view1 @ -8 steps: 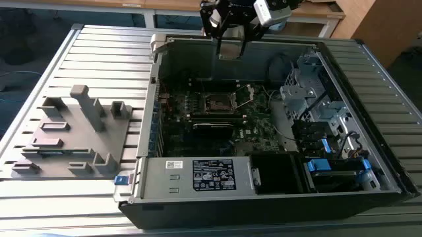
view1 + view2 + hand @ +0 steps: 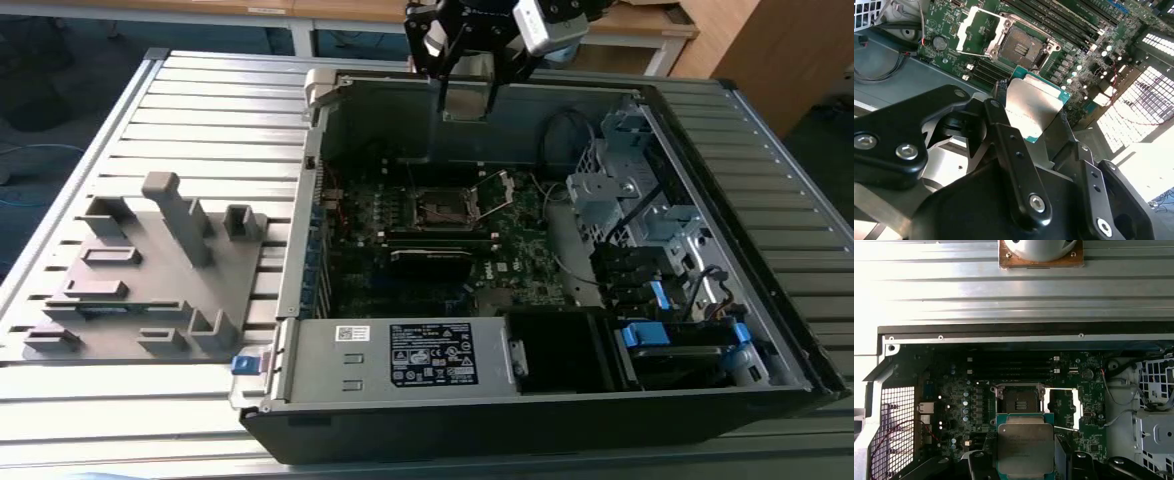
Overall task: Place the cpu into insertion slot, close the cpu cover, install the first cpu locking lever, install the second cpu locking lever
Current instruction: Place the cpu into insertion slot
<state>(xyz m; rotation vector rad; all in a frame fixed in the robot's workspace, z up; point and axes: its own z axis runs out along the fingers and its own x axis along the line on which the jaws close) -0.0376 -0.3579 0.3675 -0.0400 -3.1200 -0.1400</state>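
Hovering over the open computer case, the gripper has its two black fingers closed narrowly on opposite edges of the cpu. It holds the chip in the air, well above the motherboard, with nothing else touching it. In the first wrist view the chip's dull silver top faces the camera and its green edge shows around the metal.

The insertion slot sits bare and dark inside its silvery rim. In the first wrist view the held chip appears just beside it and partly overlaps its near edge. The cpu cover is swung open off the socket, lying to the side that faces the drive cage, with the green board visible through its cut-out. Long black memory slots run along the far side of the socket.

On the slatted metal table, a grey fixture plate stands at the exterior view's left of the case.
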